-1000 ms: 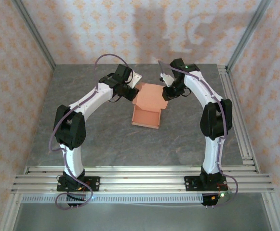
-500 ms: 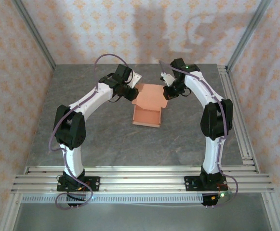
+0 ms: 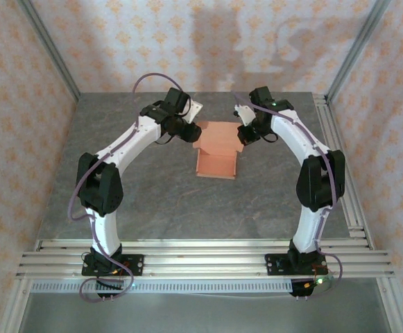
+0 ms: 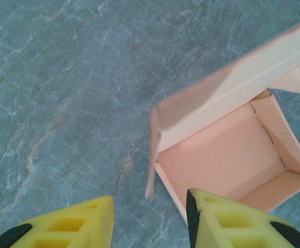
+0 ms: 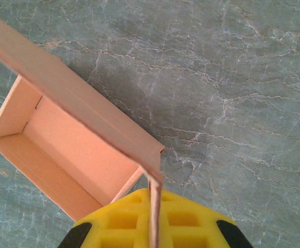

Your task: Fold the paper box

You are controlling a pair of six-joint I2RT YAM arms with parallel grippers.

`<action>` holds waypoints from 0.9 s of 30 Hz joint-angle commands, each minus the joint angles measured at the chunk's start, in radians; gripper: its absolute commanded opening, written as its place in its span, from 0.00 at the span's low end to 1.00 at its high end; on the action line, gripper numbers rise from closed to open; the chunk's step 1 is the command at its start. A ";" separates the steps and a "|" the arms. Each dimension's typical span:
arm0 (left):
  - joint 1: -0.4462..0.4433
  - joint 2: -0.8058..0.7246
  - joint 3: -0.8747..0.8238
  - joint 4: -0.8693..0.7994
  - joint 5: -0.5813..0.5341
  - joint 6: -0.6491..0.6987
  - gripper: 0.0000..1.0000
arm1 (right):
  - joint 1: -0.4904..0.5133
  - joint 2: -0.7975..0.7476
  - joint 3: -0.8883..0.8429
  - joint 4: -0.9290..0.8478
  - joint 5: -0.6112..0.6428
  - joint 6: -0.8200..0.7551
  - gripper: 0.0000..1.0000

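We saw the paper box (image 3: 216, 154) sitting on the far middle part of the table (image 3: 152, 201), between the two wrists. It was a salmon-orange card tray, open on top, with its base flat on the grey stone-patterned surface and its low walls standing. The lid panel (image 3: 219, 135) rose from the far edge, tilted up rather than lying shut.

In the left wrist view a narrow side flap (image 4: 152, 155) hung loose at the box corner nearest the fingers. The left gripper (image 4: 150, 227) stood with its yellow fingers well apart, holding nothing. The flap was just ahead of the gap, and we could not tell whether it touched either finger.

In the right wrist view the right gripper (image 5: 154, 219) was pinched tight on a thin strip of card coming down from the raised panel's corner, the strip running edge-on between the yellow pads (image 5: 119, 222).

From above, each gripper sat just beside a far corner of the box, the left at the left corner, the right at the right. Both arms arched in from the aluminium rails (image 3: 201, 251) at the near edge.
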 commanded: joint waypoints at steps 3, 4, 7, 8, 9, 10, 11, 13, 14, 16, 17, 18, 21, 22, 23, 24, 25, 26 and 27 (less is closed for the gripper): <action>-0.005 -0.008 0.062 -0.100 0.012 0.064 0.41 | 0.000 -0.034 0.005 -0.009 -0.002 -0.017 0.00; -0.008 -0.009 0.068 -0.110 0.018 0.088 0.41 | -0.001 -0.031 0.009 -0.016 -0.004 -0.019 0.00; -0.023 0.028 0.087 -0.136 0.001 0.138 0.39 | 0.001 -0.024 0.015 -0.032 -0.011 -0.024 0.00; -0.025 0.038 0.097 -0.148 -0.003 0.144 0.37 | 0.001 -0.022 0.016 -0.037 -0.015 -0.027 0.00; -0.025 0.046 0.106 -0.156 -0.005 0.146 0.36 | 0.002 -0.023 0.018 -0.040 -0.019 -0.029 0.00; -0.025 0.054 0.114 -0.161 -0.008 0.148 0.35 | 0.003 -0.023 0.018 -0.044 -0.022 -0.030 0.00; -0.025 0.059 0.118 -0.159 -0.014 0.150 0.34 | 0.004 -0.023 0.018 -0.046 -0.025 -0.033 0.00; -0.025 0.065 0.120 -0.151 -0.016 0.155 0.34 | 0.005 -0.023 0.020 -0.056 -0.028 -0.040 0.00; -0.025 0.069 0.121 -0.149 -0.018 0.157 0.33 | 0.006 -0.023 0.022 -0.060 -0.028 -0.041 0.00; -0.025 0.081 0.131 -0.151 -0.018 0.163 0.32 | 0.007 -0.023 0.025 -0.067 -0.031 -0.044 0.00; -0.025 0.087 0.137 -0.155 -0.021 0.162 0.32 | 0.008 -0.023 0.027 -0.071 -0.034 -0.046 0.00; -0.025 0.091 0.142 -0.156 -0.026 0.163 0.32 | 0.007 -0.021 0.029 -0.075 -0.036 -0.049 0.00; -0.025 0.102 0.146 -0.154 -0.038 0.163 0.31 | 0.009 -0.020 0.035 -0.084 -0.044 -0.055 0.00; -0.025 0.104 0.148 -0.154 -0.038 0.161 0.31 | 0.010 -0.020 0.036 -0.088 -0.043 -0.057 0.00; -0.025 0.107 0.150 -0.157 -0.031 0.159 0.30 | 0.011 -0.020 0.038 -0.090 -0.043 -0.057 0.00; -0.025 0.108 0.152 -0.157 -0.029 0.155 0.29 | 0.011 -0.020 0.038 -0.091 -0.043 -0.058 0.00; -0.026 0.109 0.150 -0.153 -0.030 0.150 0.27 | 0.011 -0.020 0.041 -0.095 -0.047 -0.061 0.00; -0.026 0.108 0.147 -0.149 -0.034 0.148 0.25 | 0.012 -0.020 0.041 -0.099 -0.050 -0.063 0.00; -0.025 0.107 0.145 -0.148 -0.040 0.145 0.24 | 0.012 -0.020 0.042 -0.100 -0.051 -0.067 0.00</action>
